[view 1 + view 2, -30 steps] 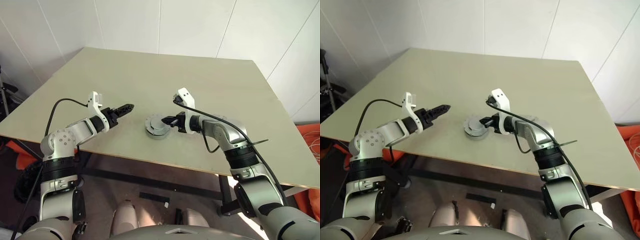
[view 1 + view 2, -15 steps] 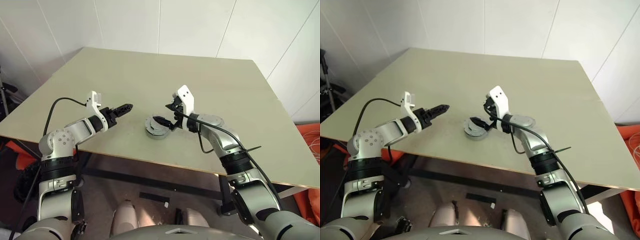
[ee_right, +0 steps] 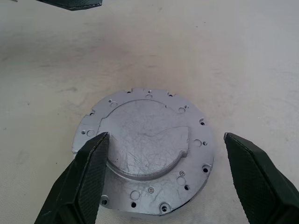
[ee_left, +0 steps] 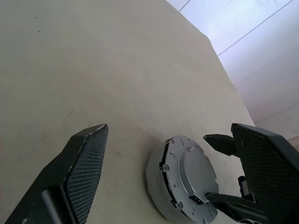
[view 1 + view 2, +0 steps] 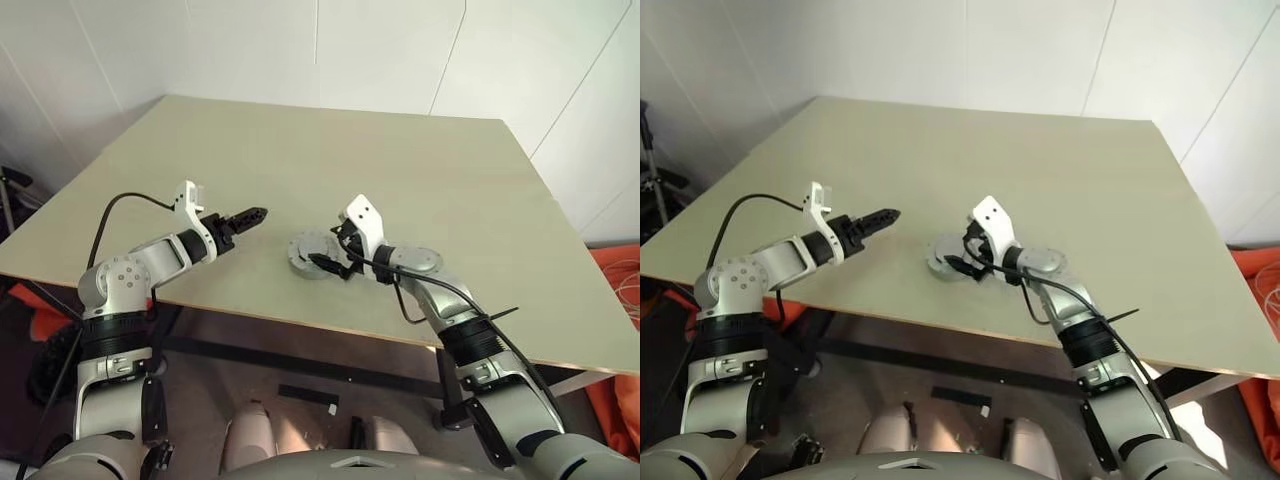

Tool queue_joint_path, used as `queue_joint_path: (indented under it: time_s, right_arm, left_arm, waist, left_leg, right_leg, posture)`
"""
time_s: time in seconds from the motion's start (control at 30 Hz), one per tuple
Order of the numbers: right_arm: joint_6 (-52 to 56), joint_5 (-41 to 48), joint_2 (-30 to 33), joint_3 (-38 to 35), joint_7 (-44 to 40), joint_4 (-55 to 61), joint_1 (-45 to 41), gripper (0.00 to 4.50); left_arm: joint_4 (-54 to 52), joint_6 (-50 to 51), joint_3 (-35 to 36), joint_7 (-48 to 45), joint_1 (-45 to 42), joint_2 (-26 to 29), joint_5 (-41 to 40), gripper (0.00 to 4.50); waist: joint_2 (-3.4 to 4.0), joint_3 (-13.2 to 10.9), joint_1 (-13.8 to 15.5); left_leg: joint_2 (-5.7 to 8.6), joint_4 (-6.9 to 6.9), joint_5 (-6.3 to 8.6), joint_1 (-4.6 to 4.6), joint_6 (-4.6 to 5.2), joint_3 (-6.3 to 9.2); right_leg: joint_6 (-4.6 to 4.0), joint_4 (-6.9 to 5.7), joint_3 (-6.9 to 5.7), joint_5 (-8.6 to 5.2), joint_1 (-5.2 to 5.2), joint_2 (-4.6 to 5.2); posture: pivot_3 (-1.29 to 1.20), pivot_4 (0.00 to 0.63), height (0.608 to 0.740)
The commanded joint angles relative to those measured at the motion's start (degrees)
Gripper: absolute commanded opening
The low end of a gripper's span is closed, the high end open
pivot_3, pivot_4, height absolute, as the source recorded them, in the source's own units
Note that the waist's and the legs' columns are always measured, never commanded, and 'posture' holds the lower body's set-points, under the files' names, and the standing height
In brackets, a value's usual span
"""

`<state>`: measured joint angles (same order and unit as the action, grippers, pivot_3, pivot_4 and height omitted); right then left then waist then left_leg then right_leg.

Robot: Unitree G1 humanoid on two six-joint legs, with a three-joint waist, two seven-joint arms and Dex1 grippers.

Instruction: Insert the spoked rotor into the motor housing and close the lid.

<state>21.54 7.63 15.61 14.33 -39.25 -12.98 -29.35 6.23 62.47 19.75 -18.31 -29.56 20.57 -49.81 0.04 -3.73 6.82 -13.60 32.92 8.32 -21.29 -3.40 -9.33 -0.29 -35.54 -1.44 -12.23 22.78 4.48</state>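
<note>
The lid (image 3: 145, 149) sits on the housing (image 4: 156, 186), both my tools (image 3: 163, 177) (image 5: 256, 213) spread apart and empty, so I'd next check it's seated.

The lid (image 3: 147, 151) covers the motor housing (image 4: 156, 186), hiding whatever sits inside. In the right wrist view the right claw (image 3: 170, 179) has its fingers cut off by the picture's bottom edge.

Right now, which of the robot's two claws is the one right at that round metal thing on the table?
The right gripper: its open fingers sit either side of the lid. The left gripper, also open, hovers apart from it.
</note>
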Motion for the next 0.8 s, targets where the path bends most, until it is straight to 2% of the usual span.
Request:
queue_joint_path:
  time_s: [0.03,0.37,0.8]
  right_arm:
    - [-1.69,-1.04,-0.49,0.36,-0.23,0.52,-0.28,4.46]
    - [0.91,-0.47,-1.03,0.46,-0.52,6.52,-0.34,4.46]
    - [1.57,-1.36,-3.14,1.2,0.86,3.95,-0.14,4.46]
  left_arm:
    - [-1.02,-0.05,0.69,-0.53,-1.7,1.06,-0.2,4.5]
    - [-0.94,-0.11,0.8,-0.4,-1.55,1.16,-0.12,4.5]
    - [-1.43,0.91,1.18,-0.27,-1.49,2.16,-0.35,4.5]
  waist:
    - [0.0,0.0,-0.09]
    - [0.0,0.0,-0.72]
    - [0.0,0.0,-1.25]
  left_leg:
    - [0.0,0.0,0.0,0.0,0.0,0.0]
    - [0.0,-0.03,0.01,-0.02,0.02,0.0]
    - [0.0,-0.12,0.01,-0.03,0.02,0.0]
  right_leg:
    - [0.0,0.0,0.0,0.0,0.0,0.0]
    - [-0.01,0.02,0.0,0.0,0.01,0.0]
    - [-0.01,0.09,0.0,0.0,0.04,-0.02]
  posture:
    - [0.0,0.0,0.74]
    - [0.0,0.0,0.74]
    - [0.0,0.0,0.74]
